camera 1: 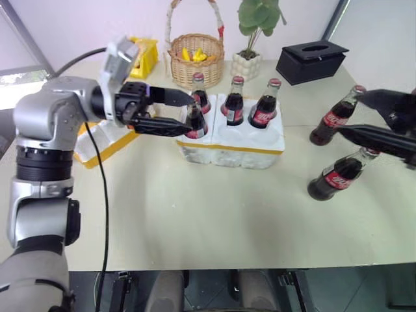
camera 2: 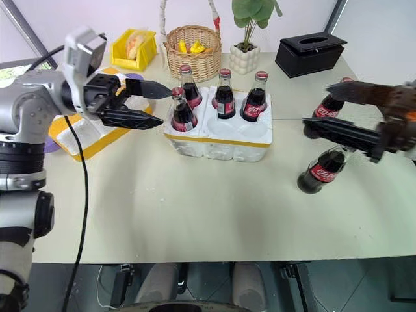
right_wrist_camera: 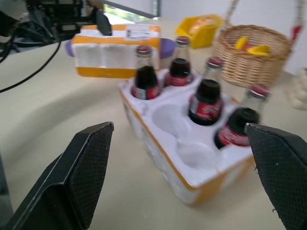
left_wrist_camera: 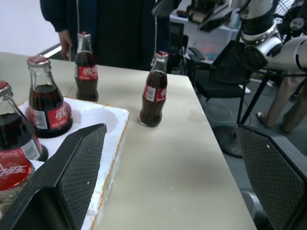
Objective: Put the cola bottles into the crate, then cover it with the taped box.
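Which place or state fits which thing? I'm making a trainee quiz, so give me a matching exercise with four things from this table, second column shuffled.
Things:
1. crate
2. taped box
3. tissue box
4. wicker basket

Place or state:
a. black, at the table's far right
b. holds four cola bottles
c. lies to the left of the crate
d. behind the crate, with yellow items inside

Pairs: 1-b, 2-c, 3-a, 4-d

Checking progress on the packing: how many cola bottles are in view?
6: four stand in the crate at; two stand on the table at.
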Tool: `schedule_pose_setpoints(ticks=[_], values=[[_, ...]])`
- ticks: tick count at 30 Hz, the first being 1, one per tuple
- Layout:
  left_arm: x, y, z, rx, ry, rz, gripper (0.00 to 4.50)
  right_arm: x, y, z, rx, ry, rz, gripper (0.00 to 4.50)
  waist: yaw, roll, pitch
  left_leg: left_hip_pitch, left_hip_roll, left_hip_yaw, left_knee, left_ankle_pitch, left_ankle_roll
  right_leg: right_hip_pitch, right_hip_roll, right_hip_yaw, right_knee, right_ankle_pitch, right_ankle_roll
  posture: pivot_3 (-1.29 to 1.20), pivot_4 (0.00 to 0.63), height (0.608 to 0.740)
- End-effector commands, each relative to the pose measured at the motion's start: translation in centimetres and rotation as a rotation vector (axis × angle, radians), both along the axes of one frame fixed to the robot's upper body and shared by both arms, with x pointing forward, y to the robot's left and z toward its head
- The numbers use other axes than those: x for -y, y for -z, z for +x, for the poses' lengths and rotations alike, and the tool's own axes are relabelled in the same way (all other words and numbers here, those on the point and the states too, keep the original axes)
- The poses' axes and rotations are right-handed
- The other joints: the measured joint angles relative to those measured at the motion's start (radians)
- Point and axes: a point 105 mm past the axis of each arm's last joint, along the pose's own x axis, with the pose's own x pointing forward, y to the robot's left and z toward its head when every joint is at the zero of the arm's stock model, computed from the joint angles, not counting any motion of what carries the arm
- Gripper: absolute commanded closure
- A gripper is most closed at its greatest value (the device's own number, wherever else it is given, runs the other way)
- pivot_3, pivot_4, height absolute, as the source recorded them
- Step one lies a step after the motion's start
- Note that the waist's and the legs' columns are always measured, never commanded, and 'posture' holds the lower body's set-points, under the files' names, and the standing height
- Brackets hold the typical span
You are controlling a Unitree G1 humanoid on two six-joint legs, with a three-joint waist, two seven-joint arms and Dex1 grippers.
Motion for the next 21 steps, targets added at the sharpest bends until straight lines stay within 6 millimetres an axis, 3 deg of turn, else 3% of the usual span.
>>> schedule_pose_setpoints(ticks=[1, 9, 17, 21], values=[[0.6, -1.0, 0.4, 0.060, 0.010, -0.006, 0.04, 1.7, -0.6, -2.7, 0.061, 0.105, 0.005, 0.00, 0.008, 0.000, 0.000, 0.000, 0.000, 0.000, 0.000, 0.000, 0.000, 0.000, 0.000, 0.000, 0.000, 0.000, 0.000, 0.00, 0.150, 0.740], [1.8, -0.4, 1.2, 0.063, 0.042, -0.011, 0.04, 2.6, 2.3, -7.4, 0.009, 0.225, 0.111, 0.00, 0.014, 0.000, 0.000, 0.002, 0.000, 0.000, 0.001, 0.000, 0.000, 0.002, 0.000, 0.000, 0.000, 0.000, -0.001, 0.00, 0.150, 0.740], [2.2, 0.2, 1.0, 0.070, 0.060, 0.007, 0.04, 3.2, 9.2, -7.3, -0.085, 0.426, 0.105, 0.00, 0.012, 0.000, -0.001, 0.003, 0.001, 0.000, 0.000, 0.000, 0.000, 0.003, 0.000, 0.000, -0.001, -0.001, 0.001, 0.00, 0.150, 0.740], [2.2, 0.4, 0.9, 0.072, 0.057, 0.018, 0.04, 4.2, 12.2, -6.2, -0.097, 0.519, 0.110, 0.00, 0.012, 0.001, -0.002, 0.003, 0.001, 0.000, 0.001, 0.000, 0.000, 0.003, 0.000, 0.001, -0.002, -0.001, 0.001, 0.00, 0.150, 0.740]])
